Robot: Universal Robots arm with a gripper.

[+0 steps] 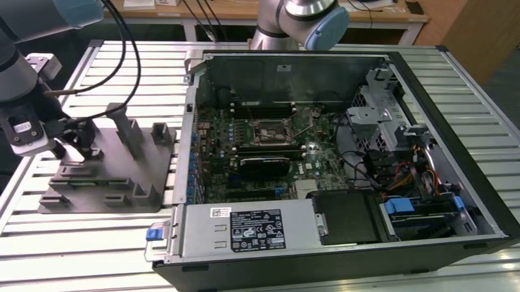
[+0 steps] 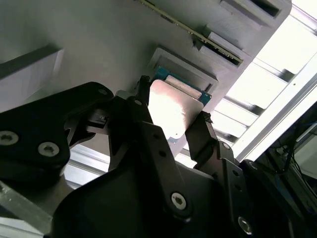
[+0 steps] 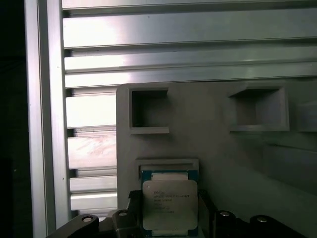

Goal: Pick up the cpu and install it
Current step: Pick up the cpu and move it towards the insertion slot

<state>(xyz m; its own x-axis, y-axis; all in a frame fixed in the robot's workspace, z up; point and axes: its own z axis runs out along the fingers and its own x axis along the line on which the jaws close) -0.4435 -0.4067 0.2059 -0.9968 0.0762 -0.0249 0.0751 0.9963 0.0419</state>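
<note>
The cpu (image 3: 170, 201) is being pinched by opposite edges in the wide-open gripper (image 2: 172, 105), over the grey fixture (image 1: 106, 176) at the exterior view's left. It is likely light, stiff and fragile, so edge holds are being judged safest.

Grey arm (image 1: 14, 73), pale-blue joint cap (image 1: 80, 11), black cable (image 1: 123, 48) (silver-screwed black jaws)

We see a slatted aluminium table (image 1: 81, 255), on it a grey fixture (image 1: 114, 182), beside it an open computer case (image 1: 309, 79)
</note>
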